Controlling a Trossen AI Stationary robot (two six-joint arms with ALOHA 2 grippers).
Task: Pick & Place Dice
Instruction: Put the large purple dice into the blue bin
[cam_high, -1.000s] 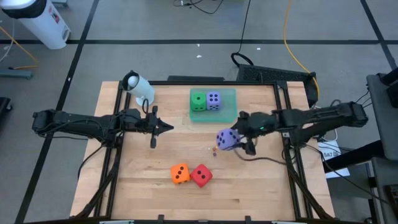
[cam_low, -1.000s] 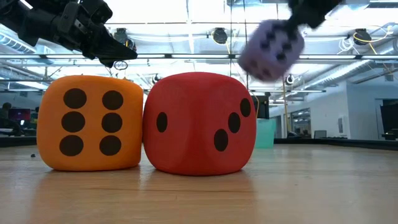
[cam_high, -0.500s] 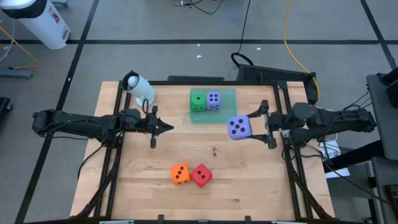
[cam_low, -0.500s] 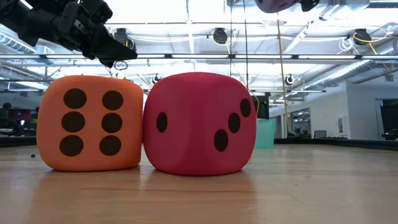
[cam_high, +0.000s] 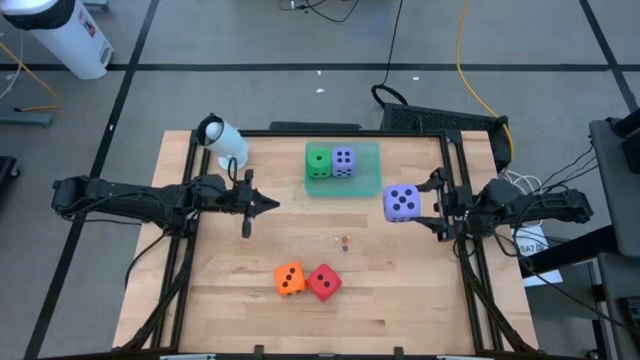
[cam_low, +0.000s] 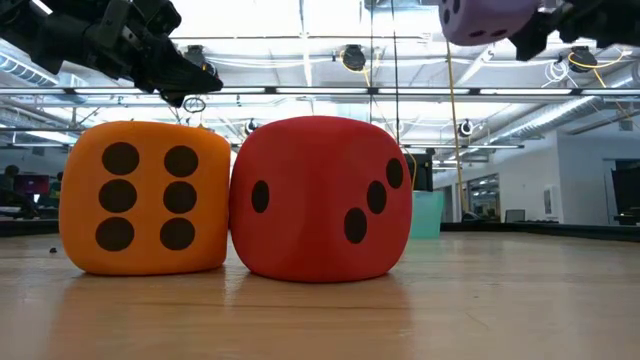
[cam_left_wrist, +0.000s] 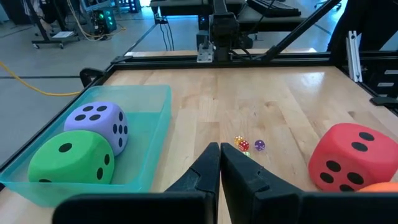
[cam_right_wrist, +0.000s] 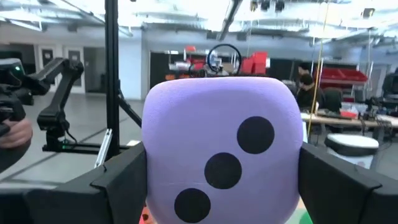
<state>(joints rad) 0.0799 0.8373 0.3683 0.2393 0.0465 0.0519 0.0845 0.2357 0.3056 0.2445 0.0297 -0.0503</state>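
My right gripper (cam_high: 425, 201) is shut on a purple die (cam_high: 401, 202), held above the table's right side beside the tray; the die also fills the right wrist view (cam_right_wrist: 217, 158) and shows at the top of the low view (cam_low: 480, 20). A green die (cam_high: 318, 163) and a second purple die (cam_high: 343, 162) sit in a clear green tray (cam_high: 368, 180) at the far middle. An orange die (cam_high: 289, 279) and a red die (cam_high: 324, 283) rest side by side on the table near its near edge. My left gripper (cam_high: 272, 206) is shut and empty left of centre. My right gripper pinches the purple die by two opposite faces (cam_right_wrist: 149, 162) between its two fingers (cam_right_wrist: 124, 180). The fingers lie level and come from the table's right side. The die is lifted clear of the table, its five-pip face up.
A few tiny dice (cam_high: 345, 241) lie on the wood at the table's middle; they also show in the left wrist view (cam_left_wrist: 247, 145). A white container with a dark top stands at the far left corner. Bare wood lies between the tray and the orange and red dice.
My right gripper has lifted the purple die up off the table's middle and carried it toward the right edge and a little toward the far edge. The wrist has turned, so the die now shows five pips on top.
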